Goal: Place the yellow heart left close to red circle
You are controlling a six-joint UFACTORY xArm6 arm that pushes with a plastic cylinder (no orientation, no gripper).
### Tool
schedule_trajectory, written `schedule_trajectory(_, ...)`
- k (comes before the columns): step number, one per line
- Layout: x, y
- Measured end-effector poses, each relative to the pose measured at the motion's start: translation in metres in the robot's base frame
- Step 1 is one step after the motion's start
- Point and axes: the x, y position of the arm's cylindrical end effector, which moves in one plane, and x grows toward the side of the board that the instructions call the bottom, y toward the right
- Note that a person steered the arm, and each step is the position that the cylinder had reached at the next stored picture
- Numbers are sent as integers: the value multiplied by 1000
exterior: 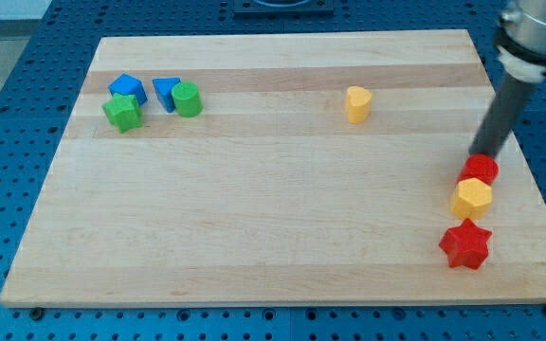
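Yellow heart [356, 103] lies far, well left of red circle [481, 170]; my tip [479, 155], jawless, holding nothing, touches the circle's far edge.

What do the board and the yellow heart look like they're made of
The board looks like pale wood, matte, showing lengthwise grain and plank seams. The yellow heart seems solid painted wood or plastic: uniform colour, smooth, slight sheen; which one is unclear.

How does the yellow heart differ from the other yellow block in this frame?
The yellow heart stands alone near the board's top middle; the yellow hexagon sits at the view's right, touching the red circle above it, with the red star just below. The heart shows a notched top, the hexagon flat facets. My tip is by the red circle, far from the heart. Both are yellow.
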Motion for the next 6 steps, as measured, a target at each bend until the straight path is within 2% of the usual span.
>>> schedule_trajectory(1, 5, -1)
schedule_trajectory(2, -58, 6)
schedule_trajectory(3, -134, -49)
schedule_trajectory(4, -138, -124)
schedule_trajectory(5, -83, -126)
schedule_trajectory(6, -65, -127)
